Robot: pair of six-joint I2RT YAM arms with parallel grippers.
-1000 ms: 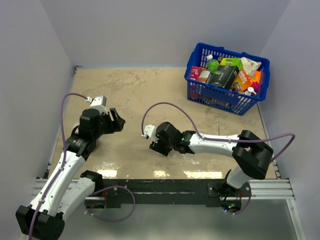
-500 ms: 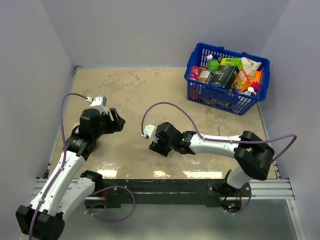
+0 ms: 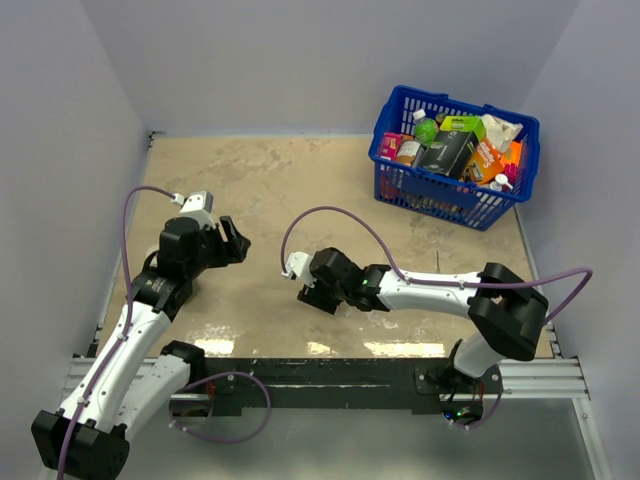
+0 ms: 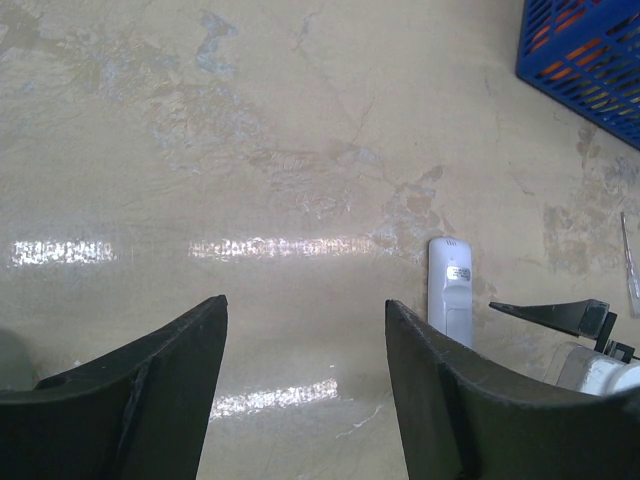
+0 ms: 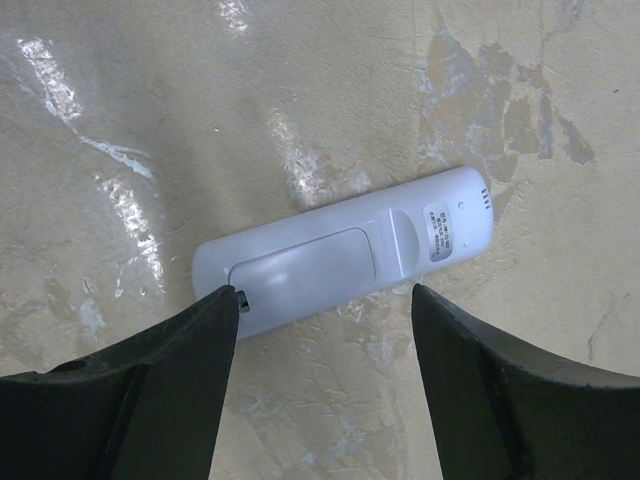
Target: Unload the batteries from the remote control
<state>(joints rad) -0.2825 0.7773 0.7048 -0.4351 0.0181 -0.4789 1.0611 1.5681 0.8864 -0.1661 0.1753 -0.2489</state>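
The remote control (image 5: 340,260) lies on the table with its back up and its battery cover closed, a small label near one end. It also shows in the left wrist view (image 4: 449,295). The batteries are hidden. My right gripper (image 5: 322,292) is open just above the remote, with one fingertip (image 5: 215,320) close to the remote's cover end. From above, the right gripper (image 3: 318,293) hides the remote. My left gripper (image 3: 235,240) is open and empty, off to the left of the remote; between its fingers (image 4: 305,302) only bare table shows.
A blue basket (image 3: 455,155) full of groceries stands at the back right; its corner shows in the left wrist view (image 4: 590,50). Walls close the table (image 3: 260,180) on the left, back and right.
My right gripper has opened slightly wider over the remote. The left arm has not moved.
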